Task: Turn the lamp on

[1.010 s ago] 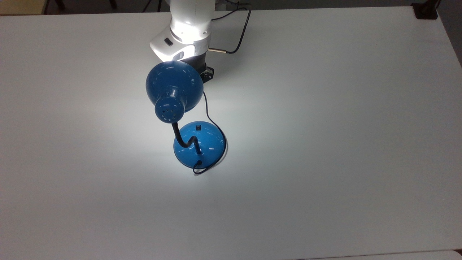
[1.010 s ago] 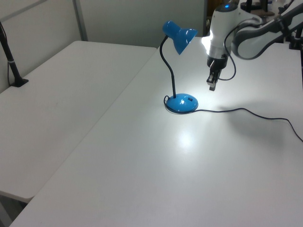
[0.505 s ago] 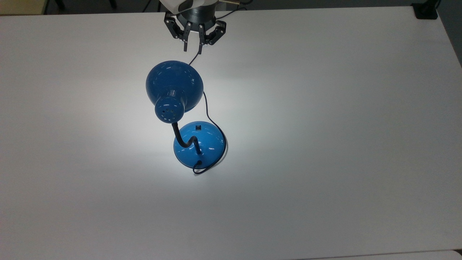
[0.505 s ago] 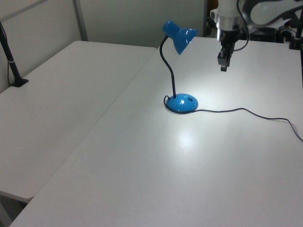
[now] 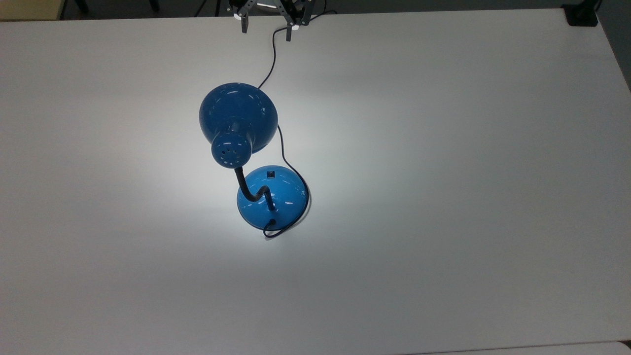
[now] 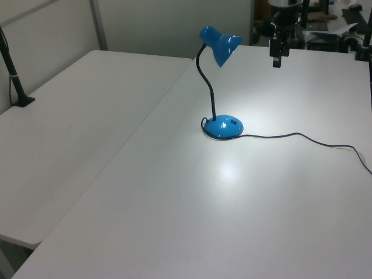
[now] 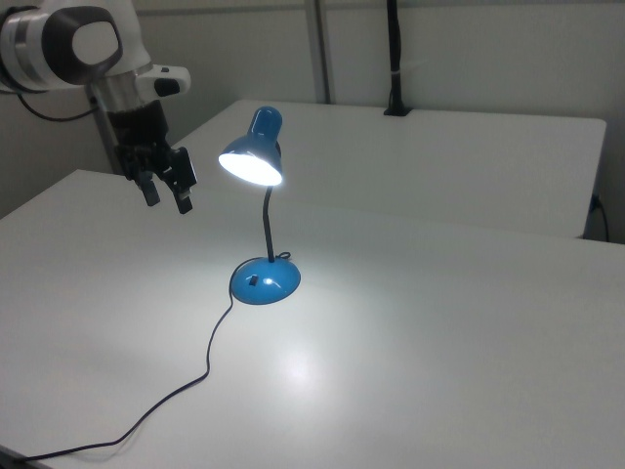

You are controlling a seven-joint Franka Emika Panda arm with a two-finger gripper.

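The blue lamp [image 5: 238, 118] stands mid-table and is lit, its shade [image 7: 252, 156] glowing underneath and a bright patch of light on the table around it. On the round base [image 5: 272, 197] sits the small black switch [image 5: 270, 173]. A black bendy neck joins base [image 6: 222, 126] and shade [image 6: 221, 45]. My gripper [image 5: 266, 28] hangs open at the top view's upper edge, well clear of the lamp and above the table. In the right view the gripper [image 7: 168, 200] is left of the shade at about its height, holding nothing.
The lamp's thin black cord [image 7: 210, 362] trails across the white table [image 5: 443, 197] from the base toward the arm's side. A second table [image 6: 70, 116] adjoins it, with a black clamped post [image 6: 11, 70]. A black clamp [image 5: 581, 15] sits at the top view's upper right corner.
The arm has pulled up and away from beside the lamp toward the top view's upper edge, and the fingers have spread wider. The lamp stays lit and unmoved.
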